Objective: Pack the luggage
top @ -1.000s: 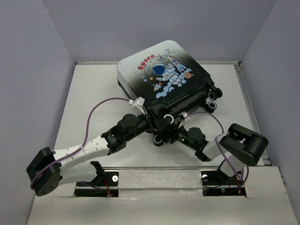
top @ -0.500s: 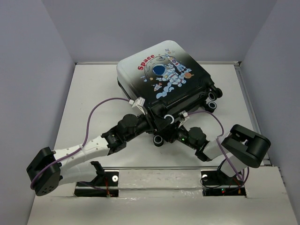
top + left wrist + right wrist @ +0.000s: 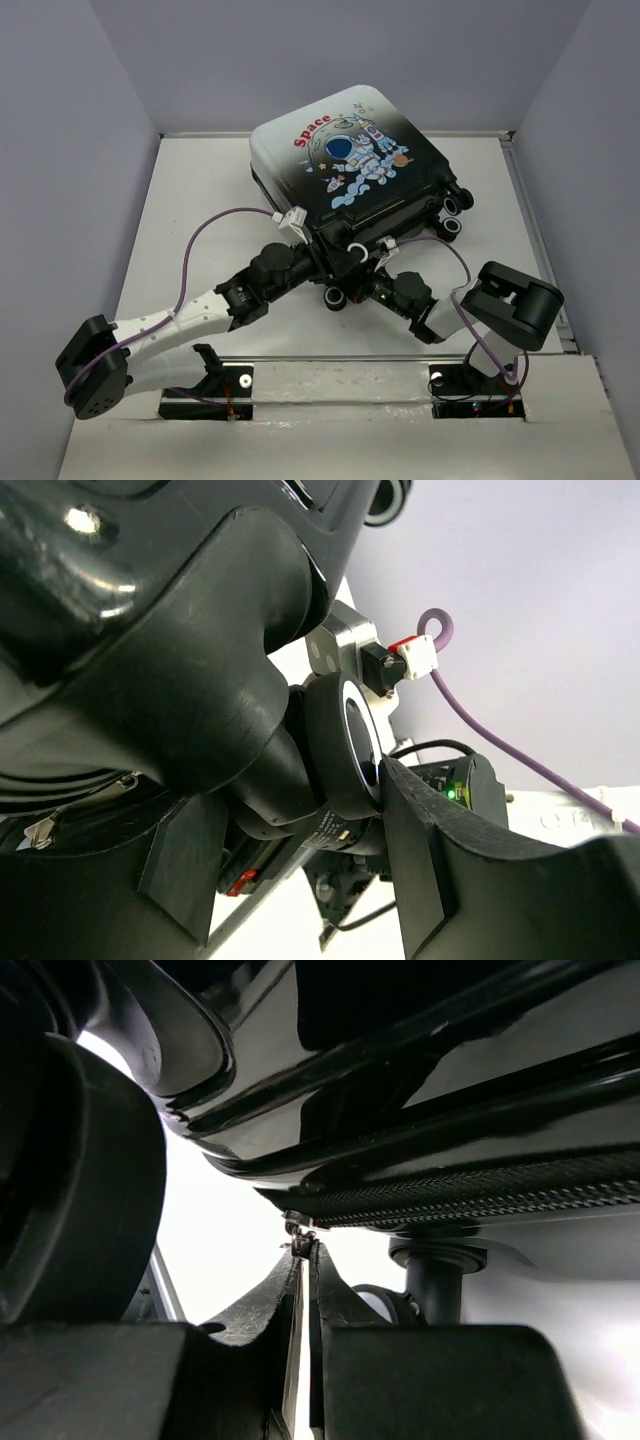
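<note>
The luggage (image 3: 350,165) lies flat and closed at the back of the table, astronaut print up, wheels toward the arms. My right gripper (image 3: 362,262) is at its near edge. In the right wrist view the right gripper (image 3: 303,1252) is shut, and its tips pinch the small metal zipper pull (image 3: 298,1228) just under the zipper track (image 3: 480,1195). My left gripper (image 3: 328,258) sits beside it at the same edge. In the left wrist view the left gripper (image 3: 310,880) holds one of the luggage's black-and-white wheels, with the right arm's wrist (image 3: 350,750) seen between its fingers.
A black-and-white wheel (image 3: 336,297) stands just in front of both grippers, and two more wheels (image 3: 458,205) are at the luggage's right corner. Purple cables loop over both arms. Grey walls close in the table on three sides, with a rail (image 3: 530,220) on the right.
The right jaws have closed onto the zipper pull. The right arm's elbow and wrist shifted slightly left. The left arm and the luggage have not moved.
</note>
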Available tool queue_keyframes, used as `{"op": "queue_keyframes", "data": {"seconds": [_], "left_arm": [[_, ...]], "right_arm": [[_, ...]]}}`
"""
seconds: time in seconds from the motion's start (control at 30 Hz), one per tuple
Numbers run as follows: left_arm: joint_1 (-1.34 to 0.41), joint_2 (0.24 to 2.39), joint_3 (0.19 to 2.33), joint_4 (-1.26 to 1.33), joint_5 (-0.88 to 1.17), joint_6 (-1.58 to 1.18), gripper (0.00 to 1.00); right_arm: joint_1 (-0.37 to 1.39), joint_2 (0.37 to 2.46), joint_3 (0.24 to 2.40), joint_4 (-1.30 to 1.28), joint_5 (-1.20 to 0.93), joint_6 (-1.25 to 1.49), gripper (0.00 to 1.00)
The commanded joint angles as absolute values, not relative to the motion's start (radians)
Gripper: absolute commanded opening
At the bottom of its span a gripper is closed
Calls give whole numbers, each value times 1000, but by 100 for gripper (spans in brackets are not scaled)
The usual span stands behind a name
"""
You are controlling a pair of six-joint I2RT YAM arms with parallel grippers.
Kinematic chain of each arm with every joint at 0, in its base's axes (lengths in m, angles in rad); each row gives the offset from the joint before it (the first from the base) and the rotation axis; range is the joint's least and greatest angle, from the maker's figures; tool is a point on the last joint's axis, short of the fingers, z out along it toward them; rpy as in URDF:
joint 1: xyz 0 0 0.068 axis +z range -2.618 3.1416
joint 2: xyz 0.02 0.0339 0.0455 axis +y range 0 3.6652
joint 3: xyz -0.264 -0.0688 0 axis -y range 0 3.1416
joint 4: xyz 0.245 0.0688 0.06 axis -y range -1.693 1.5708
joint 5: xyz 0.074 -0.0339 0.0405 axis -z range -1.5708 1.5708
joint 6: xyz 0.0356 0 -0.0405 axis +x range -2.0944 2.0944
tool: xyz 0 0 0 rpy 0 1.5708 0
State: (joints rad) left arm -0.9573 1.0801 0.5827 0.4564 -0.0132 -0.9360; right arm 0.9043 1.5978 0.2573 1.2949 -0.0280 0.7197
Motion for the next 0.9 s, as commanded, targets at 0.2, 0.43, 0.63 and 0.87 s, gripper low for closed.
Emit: {"op": "queue_keyframes", "data": {"seconds": [0.2, 0.43, 0.63, 0.87], "left_arm": [[-980, 1025, 719, 707, 139, -867, 6], [-980, 1048, 715, 773, 183, -920, 6], [-980, 970, 672, 750, 120, -897, 6], [-965, 842, 559, 621, 6, -894, 29]], "right_arm": [[1060, 1785, 508, 1594, -179, 747, 7], [1085, 1858, 600, 1700, -225, 784, 7], [1085, 1792, 467, 1684, -82, 750, 36], [1085, 1348, 353, 1002, 75, 628, 86]]}}
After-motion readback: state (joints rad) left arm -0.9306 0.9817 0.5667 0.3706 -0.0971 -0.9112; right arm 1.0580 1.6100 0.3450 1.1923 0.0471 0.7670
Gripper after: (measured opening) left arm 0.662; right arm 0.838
